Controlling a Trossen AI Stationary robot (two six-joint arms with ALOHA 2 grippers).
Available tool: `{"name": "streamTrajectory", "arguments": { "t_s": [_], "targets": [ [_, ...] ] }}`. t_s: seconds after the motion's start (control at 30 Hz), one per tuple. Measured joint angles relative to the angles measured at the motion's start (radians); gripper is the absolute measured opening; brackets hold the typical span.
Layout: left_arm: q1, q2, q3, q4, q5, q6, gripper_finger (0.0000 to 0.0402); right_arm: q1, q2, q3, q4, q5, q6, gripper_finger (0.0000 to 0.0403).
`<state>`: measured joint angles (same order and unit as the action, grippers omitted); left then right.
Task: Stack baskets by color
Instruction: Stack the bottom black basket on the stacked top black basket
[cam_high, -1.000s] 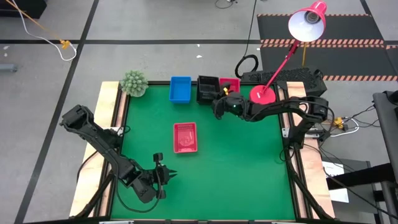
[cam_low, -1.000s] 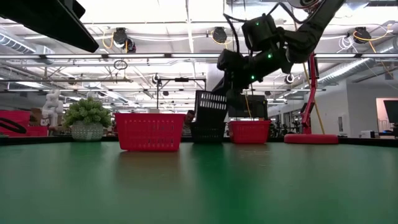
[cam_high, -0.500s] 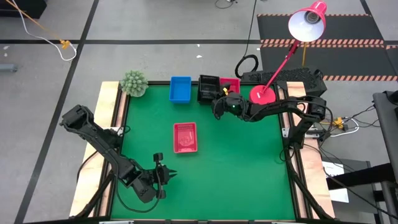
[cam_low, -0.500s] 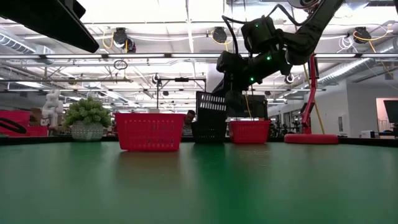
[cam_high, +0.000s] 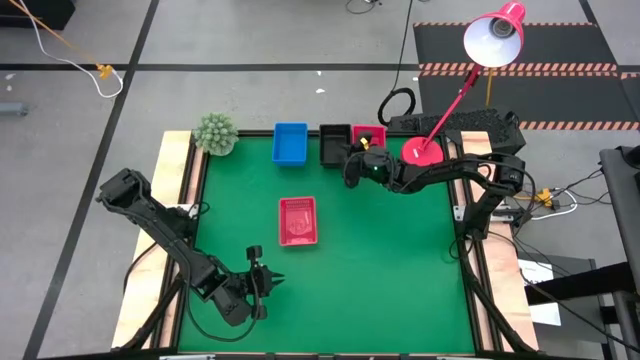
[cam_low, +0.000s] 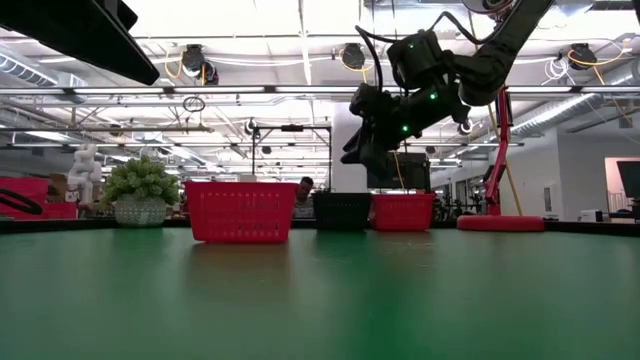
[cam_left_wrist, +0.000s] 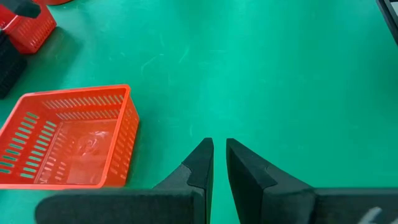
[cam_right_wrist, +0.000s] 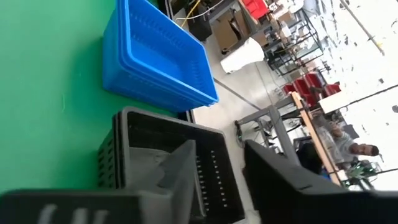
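A black basket (cam_high: 335, 143) sits level on the black stack (cam_right_wrist: 124, 155) at the table's far edge. It stands between the blue baskets (cam_high: 290, 143) and a red basket (cam_high: 372, 132). My right gripper (cam_low: 352, 155) hangs open just above the black stack's near right side; its fingers (cam_right_wrist: 180, 174) touch nothing. Another red basket (cam_high: 298, 220) rests on its bottom at mid table. My left gripper (cam_high: 268, 283) waits near the front left. Its fingers (cam_left_wrist: 202, 158) are almost together, with nothing between them.
A small green plant (cam_high: 215, 133) stands at the far left corner. A red lamp base (cam_high: 420, 152) stands at the far right, beside the right arm. Bare green mat lies across the table's middle and near right.
My right gripper has opened and let go of the black basket. The basket was tilted up in the gripper, above the black stack. It has dropped and now lies level on that stack. The gripper stays just above it, having rolled a little.
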<state>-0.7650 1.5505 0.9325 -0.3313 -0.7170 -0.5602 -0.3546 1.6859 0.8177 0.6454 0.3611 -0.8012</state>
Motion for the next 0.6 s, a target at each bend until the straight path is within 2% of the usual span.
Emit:
{"name": "streamTrajectory", "arguments": {
  "t_s": [0.17, 0.3, 0.43, 0.6],
  "targets": [
    [0.000, 0.000, 0.000, 0.000, 0.000, -0.001, 0.0047, 0.000, -0.004, 0.000, 0.001, 0.000, 0.095, 0.0210],
    [-0.003, 0.000, 0.000, 0.000, 0.000, -0.003, 0.0047, 0.001, -0.008, 0.000, -0.025, 0.000, 0.204, 0.0228],
    [-0.003, 0.000, 0.000, 0.000, 0.001, -0.009, 0.0047, 0.001, -0.010, 0.002, -0.086, 0.004, 0.305, 0.0203],
    [-0.003, 0.000, 0.000, -0.001, 0.001, -0.017, 0.0047, 0.001, -0.072, 0.085, -0.347, -0.040, 0.447, 0.0143]
  ]
}}
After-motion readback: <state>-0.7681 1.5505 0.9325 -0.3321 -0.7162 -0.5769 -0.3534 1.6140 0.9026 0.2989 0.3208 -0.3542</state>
